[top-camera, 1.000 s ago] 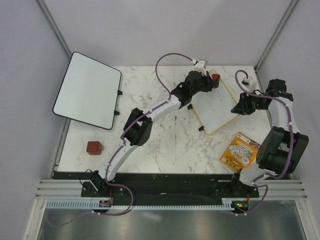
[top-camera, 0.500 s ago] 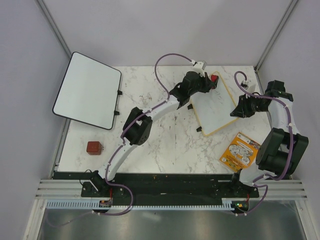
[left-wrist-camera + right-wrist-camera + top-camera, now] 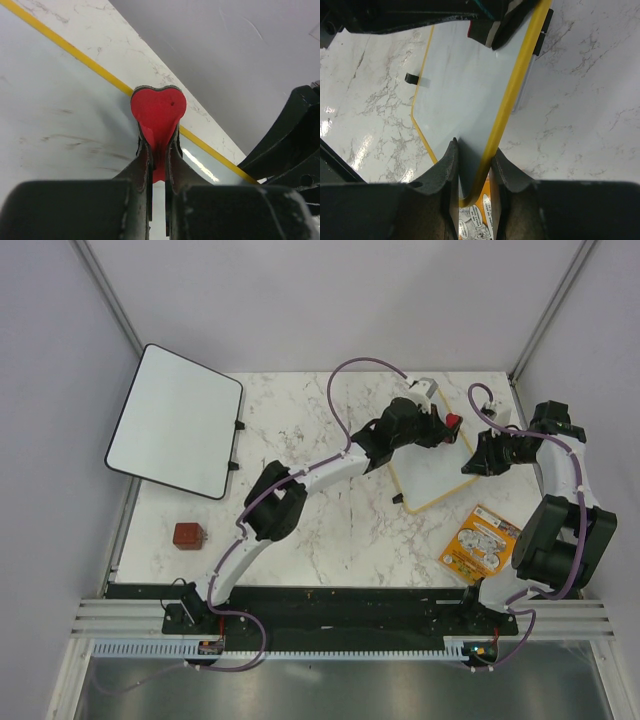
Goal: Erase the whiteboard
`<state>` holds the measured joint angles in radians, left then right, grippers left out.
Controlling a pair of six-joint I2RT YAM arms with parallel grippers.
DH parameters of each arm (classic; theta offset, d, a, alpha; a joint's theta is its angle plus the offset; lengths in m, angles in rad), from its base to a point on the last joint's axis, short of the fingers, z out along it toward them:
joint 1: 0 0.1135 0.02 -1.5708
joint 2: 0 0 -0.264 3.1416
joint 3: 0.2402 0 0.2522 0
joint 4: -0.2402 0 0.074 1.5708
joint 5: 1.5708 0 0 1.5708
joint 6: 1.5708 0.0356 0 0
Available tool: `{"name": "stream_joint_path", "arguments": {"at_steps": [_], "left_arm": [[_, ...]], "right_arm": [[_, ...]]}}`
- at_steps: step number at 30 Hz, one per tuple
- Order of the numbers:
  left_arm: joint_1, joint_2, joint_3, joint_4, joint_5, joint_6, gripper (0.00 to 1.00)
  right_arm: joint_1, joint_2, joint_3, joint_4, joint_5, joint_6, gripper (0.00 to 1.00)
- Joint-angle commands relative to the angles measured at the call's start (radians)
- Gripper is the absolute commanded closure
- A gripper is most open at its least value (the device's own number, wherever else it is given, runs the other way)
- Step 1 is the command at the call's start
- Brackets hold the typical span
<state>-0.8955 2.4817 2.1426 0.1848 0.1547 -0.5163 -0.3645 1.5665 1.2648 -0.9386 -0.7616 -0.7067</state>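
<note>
Whiteboard (image 3: 432, 478): yellow-framed, on the marble counter (image 3: 330, 530), with faint grey smears on its face.
Left claw (image 3: 157, 150): clenched on a red heart-shaped eraser (image 3: 158, 107) at the whiteboard's far edge.
Right claw (image 3: 474, 155): pinching the whiteboard's right frame.
Orange leaflet (image 3: 480, 540): just beside the whiteboard's near corner.

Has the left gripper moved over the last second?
Yes. The left gripper, holding the red eraser, has slid right and nearer across the whiteboard, toward the orange leaflet.
</note>
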Motion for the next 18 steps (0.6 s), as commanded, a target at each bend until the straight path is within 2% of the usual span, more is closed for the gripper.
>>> {"name": "stream_joint_path", "arguments": {"at_steps": [1,5,10,12,16,18], "left_arm": [[0.056,0.088,0.017,-0.251,-0.147,-0.076,0.98],[0.125,0.101,0.028,-0.28,-0.181,-0.137,0.98],[0.145,0.115,0.048,-0.282,-0.219,-0.14,0.98],[0.144,0.134,0.076,-0.268,-0.182,-0.125,0.98],[0.121,0.129,0.06,-0.209,-0.014,-0.082,0.98],[0.083,0.118,0.043,-0.194,0.02,-0.051,0.98]], "right_arm": [[0.052,0.004,0.019,-0.023,-0.005,-0.143,1.0],[0.05,0.021,0.033,-0.025,0.007,-0.145,1.0],[0.052,0.056,0.064,-0.037,-0.005,-0.152,1.0],[0.052,0.069,0.077,-0.051,-0.011,-0.158,1.0],[0.052,0.072,0.082,-0.06,-0.005,-0.169,1.0],[0.052,0.07,0.082,-0.063,-0.001,-0.174,1.0]]}}
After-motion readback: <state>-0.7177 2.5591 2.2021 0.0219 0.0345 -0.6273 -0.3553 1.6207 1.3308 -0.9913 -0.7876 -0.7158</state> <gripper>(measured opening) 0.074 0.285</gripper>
